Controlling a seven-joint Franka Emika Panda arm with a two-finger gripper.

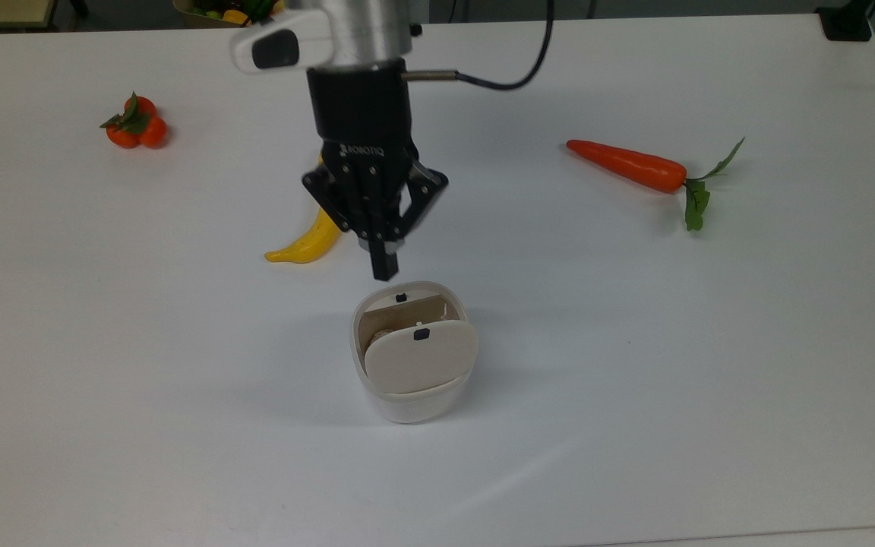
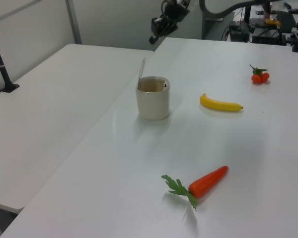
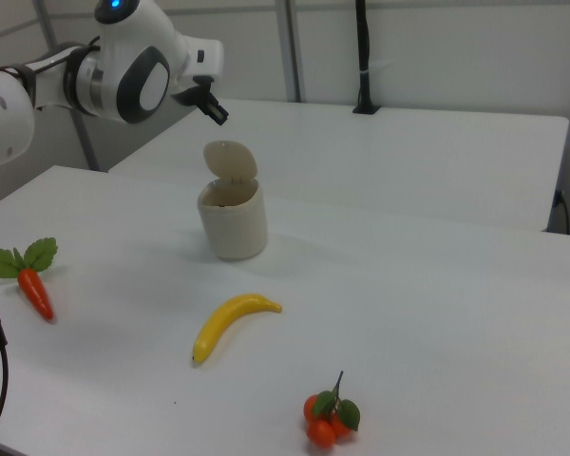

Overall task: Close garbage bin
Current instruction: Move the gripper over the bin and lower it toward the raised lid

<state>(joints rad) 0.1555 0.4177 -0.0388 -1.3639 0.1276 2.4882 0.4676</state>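
The garbage bin is a small white tub near the table's middle, also seen in the left view and the right view. Its cream lid stands raised on its hinge, so the bin's mouth is uncovered; the lid is a thin upright edge in the left view and a rounded flap in the right view. My gripper is shut with nothing in it. It hangs in the air just behind the bin's far rim, higher than the lid's top.
A yellow banana lies partly under my arm in the top view. An orange carrot lies at the top view's right. A small cluster of tomatoes lies at the top view's far left. A second white table adjoins this one.
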